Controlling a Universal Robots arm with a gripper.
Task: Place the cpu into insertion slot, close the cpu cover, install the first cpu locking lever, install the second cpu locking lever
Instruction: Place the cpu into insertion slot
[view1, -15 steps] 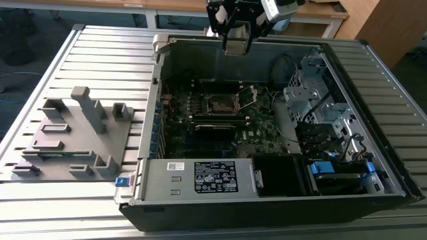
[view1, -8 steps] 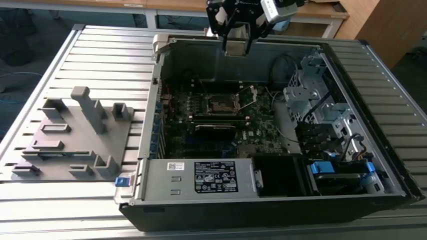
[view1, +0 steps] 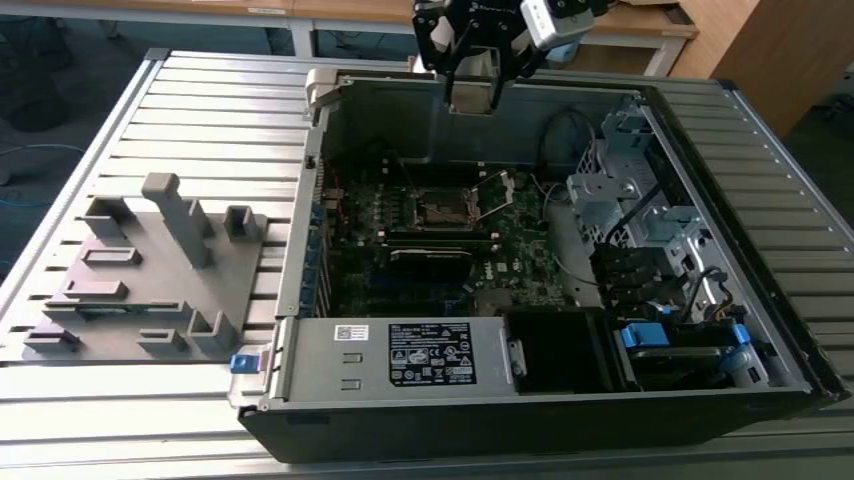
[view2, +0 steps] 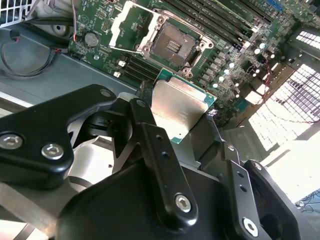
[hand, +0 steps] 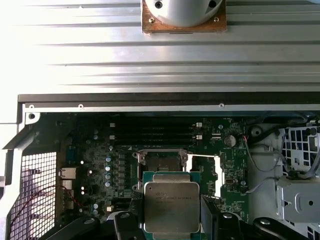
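Cpu (hand: 171, 205) clamped between fingers (view2: 144, 117), high over board (view2: 235, 55), apart from open slot (view2: 172, 45), cover (view2: 126, 24) up. Step one underway; lowering demands square alignment.

First wrist view: cpu (hand: 171, 206) edge toward the wrist cut off by frame; cpu covers near part of insertion slot (hand: 160, 161). Second wrist view: gripper fingers (view2: 148, 131) hide cpu's gripped sides.

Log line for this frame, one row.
gripper: shut on cpu, above motherboard | insertion slot: empty, cpu not seated | cpu cover: open
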